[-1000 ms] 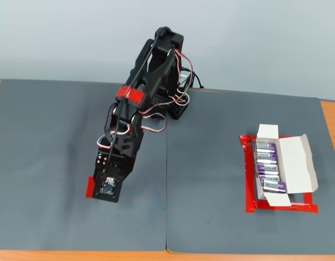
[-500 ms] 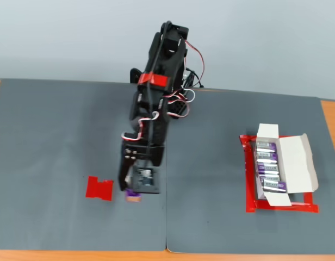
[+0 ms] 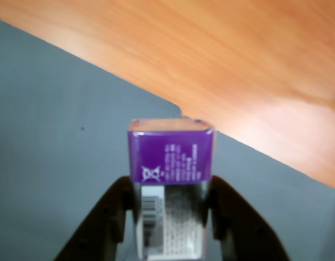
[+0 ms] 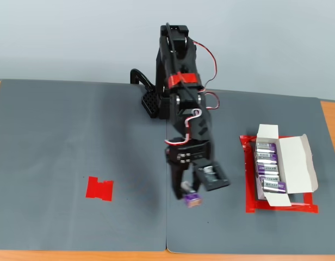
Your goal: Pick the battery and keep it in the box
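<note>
Gripper [image 4: 191, 194] is clamping battery [image 3: 171, 156] mid-mat, hanging left of box [image 4: 284, 163]; open gray mat [image 4: 75, 136] is lying between them.

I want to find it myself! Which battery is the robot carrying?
Find the black robot arm on the grey mat. At its tip, the gripper pinches one purple battery in the air. The other batteries lie in the white box.

The scene is seen from a high fixed view, angled down over the whole grey mat [image 4: 75, 136]. The wrist view is set close behind the gripper [image 3: 170, 217], apparently facing downward. The battery [image 3: 171, 157] is shared by both.
</note>
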### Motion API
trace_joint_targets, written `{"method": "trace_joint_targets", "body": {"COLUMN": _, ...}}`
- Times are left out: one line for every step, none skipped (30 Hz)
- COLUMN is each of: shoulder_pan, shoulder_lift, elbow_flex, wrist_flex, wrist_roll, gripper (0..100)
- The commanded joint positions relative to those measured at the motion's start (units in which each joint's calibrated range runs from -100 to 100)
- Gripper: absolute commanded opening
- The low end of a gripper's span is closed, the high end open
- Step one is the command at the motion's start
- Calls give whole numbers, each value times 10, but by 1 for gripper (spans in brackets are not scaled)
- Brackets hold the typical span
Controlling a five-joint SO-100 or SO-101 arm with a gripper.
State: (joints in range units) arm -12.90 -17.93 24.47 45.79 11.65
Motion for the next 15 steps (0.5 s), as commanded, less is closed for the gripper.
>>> {"method": "trace_joint_targets", "body": {"shoulder_pan": -47, "shoulder_lift": -30, "elbow_flex": -41, "wrist_flex": 1, "wrist_roll": 0, "gripper": 5}}
{"method": "trace_joint_targets", "body": {"shoulder_pan": -59, "shoulder_lift": -28, "elbow_flex": -41, "wrist_flex": 1, "wrist_roll": 0, "gripper": 5}}
{"method": "trace_joint_targets", "body": {"shoulder_pan": -71, "shoulder_lift": -28, "elbow_flex": -41, "wrist_flex": 1, "wrist_roll": 0, "gripper": 5}}
{"method": "trace_joint_targets", "body": {"shoulder_pan": -84, "shoulder_lift": -28, "elbow_flex": -41, "wrist_flex": 1, "wrist_roll": 0, "gripper": 5}}
{"method": "trace_joint_targets", "body": {"shoulder_pan": -97, "shoulder_lift": -29, "elbow_flex": -41, "wrist_flex": 1, "wrist_roll": 0, "gripper": 5}}
{"method": "trace_joint_targets", "body": {"shoulder_pan": -110, "shoulder_lift": -29, "elbow_flex": -41, "wrist_flex": 1, "wrist_roll": 0, "gripper": 5}}
{"method": "trace_joint_targets", "body": {"shoulder_pan": -124, "shoulder_lift": -30, "elbow_flex": -41, "wrist_flex": 1, "wrist_roll": 0, "gripper": 5}}
{"method": "trace_joint_targets", "body": {"shoulder_pan": -137, "shoulder_lift": -30, "elbow_flex": -41, "wrist_flex": 1, "wrist_roll": 0, "gripper": 5}}
{"method": "trace_joint_targets", "body": {"shoulder_pan": -150, "shoulder_lift": -27, "elbow_flex": -41, "wrist_flex": 1, "wrist_roll": 0, "gripper": 5}}
{"method": "trace_joint_targets", "body": {"shoulder_pan": -162, "shoulder_lift": -26, "elbow_flex": -41, "wrist_flex": 1, "wrist_roll": 0, "gripper": 5}}
{"method": "trace_joint_targets", "body": {"shoulder_pan": -176, "shoulder_lift": -25, "elbow_flex": -41, "wrist_flex": 1, "wrist_roll": 0, "gripper": 5}}
{"method": "trace_joint_targets", "body": {"shoulder_pan": -189, "shoulder_lift": -23, "elbow_flex": -41, "wrist_flex": 1, "wrist_roll": 0, "gripper": 5}}
{"method": "trace_joint_targets", "body": {"shoulder_pan": -203, "shoulder_lift": -22, "elbow_flex": -41, "wrist_flex": 1, "wrist_roll": 0, "gripper": 5}}
{"method": "trace_joint_targets", "body": {"shoulder_pan": -216, "shoulder_lift": -20, "elbow_flex": -41, "wrist_flex": 1, "wrist_roll": 0, "gripper": 5}}
{"method": "trace_joint_targets", "body": {"shoulder_pan": -228, "shoulder_lift": -20, "elbow_flex": -41, "wrist_flex": 1, "wrist_roll": 0, "gripper": 5}}
